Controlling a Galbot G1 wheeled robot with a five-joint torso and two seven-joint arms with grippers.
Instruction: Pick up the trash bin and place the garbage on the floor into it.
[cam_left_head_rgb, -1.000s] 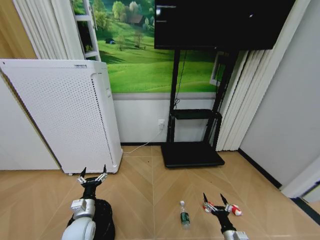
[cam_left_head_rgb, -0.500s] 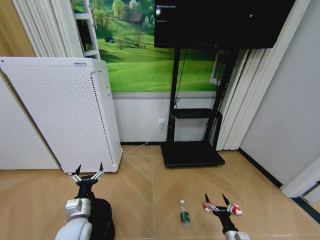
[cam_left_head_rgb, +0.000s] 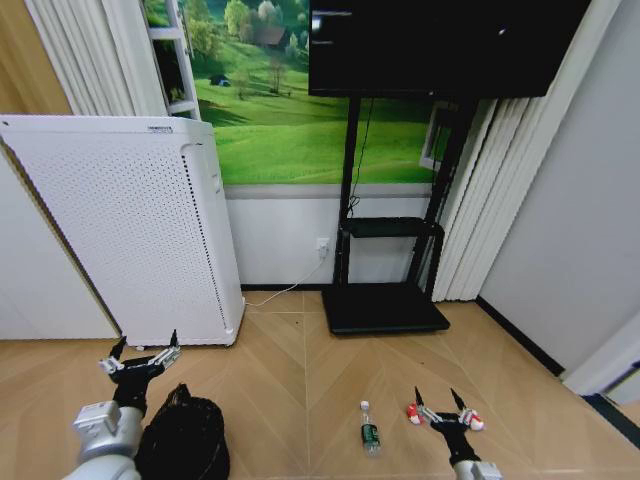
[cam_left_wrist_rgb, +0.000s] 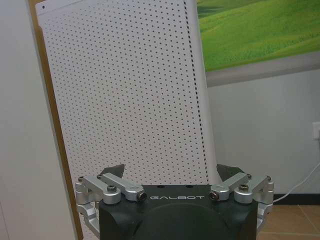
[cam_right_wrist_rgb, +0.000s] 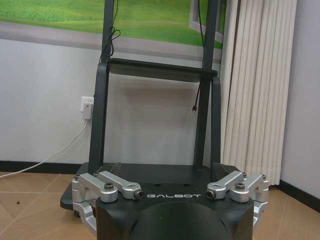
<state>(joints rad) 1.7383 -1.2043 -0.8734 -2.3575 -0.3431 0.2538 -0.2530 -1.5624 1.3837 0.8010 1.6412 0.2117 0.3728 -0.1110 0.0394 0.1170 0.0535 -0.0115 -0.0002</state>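
The trash bin (cam_left_head_rgb: 186, 440), a small black bag, stands on the floor (cam_left_head_rgb: 300, 370) at the bottom left of the head view. My left gripper (cam_left_head_rgb: 145, 352) hangs open just left of and above its top, holding nothing. A clear bottle (cam_left_head_rgb: 370, 430) with a green label lies on the parquet right of centre. Two red-and-white wrappers (cam_left_head_rgb: 411, 411) (cam_left_head_rgb: 473, 421) lie either side of my right gripper (cam_left_head_rgb: 437, 402), which hovers open and empty above them. The wrist views show each gripper's fingers spread: the left (cam_left_wrist_rgb: 172, 172) faces the purifier, the right (cam_right_wrist_rgb: 167, 167) faces the TV stand.
A tall white air purifier (cam_left_head_rgb: 140, 225) stands against the wall behind the bin. The black TV stand (cam_left_head_rgb: 385, 305) with its flat base sits at the centre back, a white cable (cam_left_head_rgb: 280, 292) running to a socket. Curtains (cam_left_head_rgb: 470, 220) hang at the right.
My left gripper has swung left, from over the bin to beside it, uncovering the bin's top. The right gripper has drifted slightly to the right.
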